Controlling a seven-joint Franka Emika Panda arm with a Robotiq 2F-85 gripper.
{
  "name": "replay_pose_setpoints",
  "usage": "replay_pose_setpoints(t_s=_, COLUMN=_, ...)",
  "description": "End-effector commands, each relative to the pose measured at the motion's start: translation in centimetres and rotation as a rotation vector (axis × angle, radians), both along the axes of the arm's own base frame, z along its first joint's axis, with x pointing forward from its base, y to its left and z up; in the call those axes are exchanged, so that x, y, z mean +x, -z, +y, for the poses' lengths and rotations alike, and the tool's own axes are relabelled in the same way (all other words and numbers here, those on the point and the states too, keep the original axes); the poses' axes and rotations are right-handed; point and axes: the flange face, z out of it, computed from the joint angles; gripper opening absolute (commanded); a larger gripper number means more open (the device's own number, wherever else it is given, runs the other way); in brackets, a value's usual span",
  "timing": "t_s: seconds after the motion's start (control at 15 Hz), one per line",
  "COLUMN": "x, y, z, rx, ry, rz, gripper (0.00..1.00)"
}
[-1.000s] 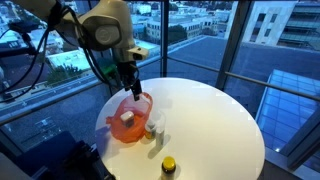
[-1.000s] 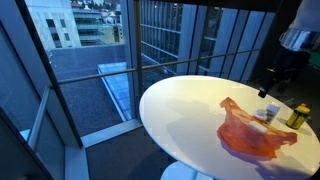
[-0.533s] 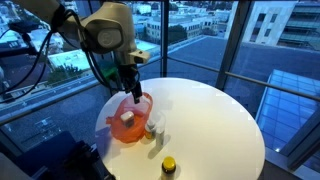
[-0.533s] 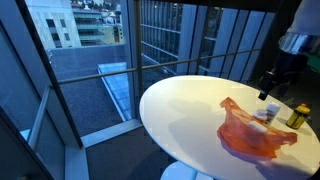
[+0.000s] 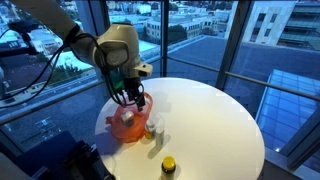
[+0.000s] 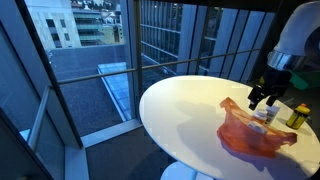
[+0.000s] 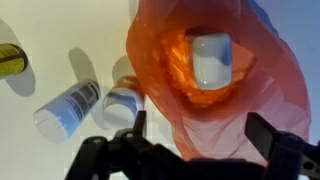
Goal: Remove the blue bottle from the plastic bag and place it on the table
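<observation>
Fingers (image 7: 270,135) apart above orange bag (image 7: 165,60); bottle (image 7: 211,58) inside visible from all three cameras.

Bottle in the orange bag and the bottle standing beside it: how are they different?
The bottle in the bag sits inside the orange bag; the standing bottle rests on the bare table. The bottle in the bag shows its squarish end to the wrist camera; the standing bottle shows its long side and a dark grey label. Both look mostly white.
</observation>
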Motion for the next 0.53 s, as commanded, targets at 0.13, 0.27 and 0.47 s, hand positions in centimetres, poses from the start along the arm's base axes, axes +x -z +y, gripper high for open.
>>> replay_pose_setpoints(t_s=0.13, x=-0.2, y=3.3, z=2.5, rx=0.019, ry=-0.082, rz=-0.006, gripper=1.0)
replay_pose_setpoints(t_s=0.27, x=-0.7, y=4.2, z=3.2, rx=0.02, ry=-0.092, rz=0.011, gripper=1.0)
replay_pose_setpoints(t_s=0.47, x=-1.5, y=5.2, z=3.9, rx=0.023, ry=-0.095, rz=0.044, gripper=1.0)
